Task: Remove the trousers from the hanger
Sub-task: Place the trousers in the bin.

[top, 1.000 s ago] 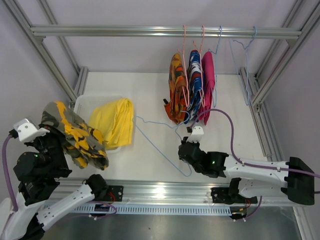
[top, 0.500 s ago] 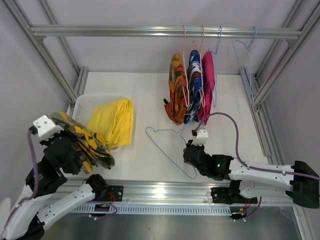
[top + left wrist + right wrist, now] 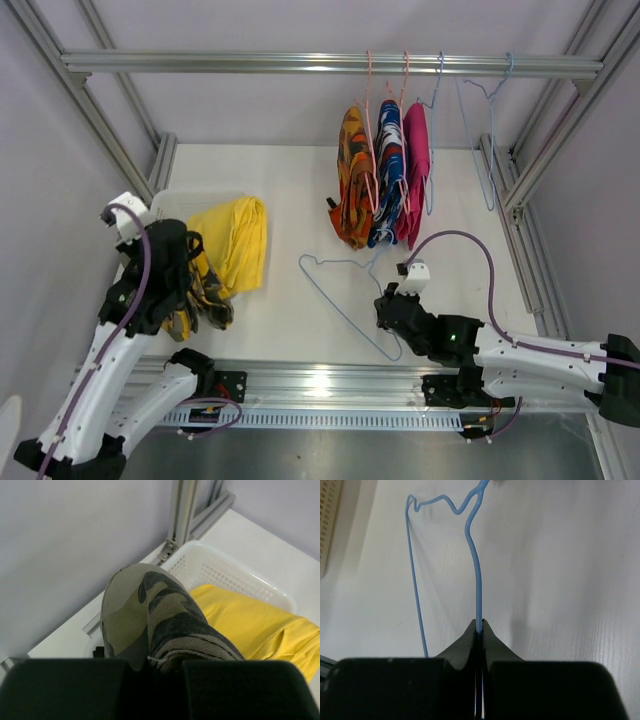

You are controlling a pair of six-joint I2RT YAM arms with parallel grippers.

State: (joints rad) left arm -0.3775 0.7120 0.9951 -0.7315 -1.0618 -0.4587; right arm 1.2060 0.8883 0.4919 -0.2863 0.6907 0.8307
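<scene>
My left gripper (image 3: 178, 288) is shut on the olive-yellow camouflage trousers (image 3: 197, 305), which hang bunched from it by the near edge of the white basket (image 3: 176, 201). In the left wrist view the camouflage trousers (image 3: 150, 615) rise from between the fingers (image 3: 150, 662). The plain yellow trousers (image 3: 232, 245) lie in the basket and over its right rim. My right gripper (image 3: 386, 305) is shut on an empty blue wire hanger (image 3: 345, 290) lying on the table; its wire (image 3: 476, 570) runs out of the closed jaws. Orange patterned (image 3: 353, 180), blue-red-white (image 3: 388, 170) and magenta trousers (image 3: 415, 170) hang from hangers on the rail (image 3: 250, 63).
Another empty blue hanger (image 3: 482, 130) hangs at the rail's right end. Aluminium frame posts stand at the left (image 3: 95, 110) and right (image 3: 555, 130). The basket (image 3: 225, 570) sits in the table's far-left corner beside the frame (image 3: 185, 515).
My left arm swung right and forward, carrying the camouflage trousers from the far left to the basket's near edge. My right gripper drew the blue hanger slightly right and nearer.
</scene>
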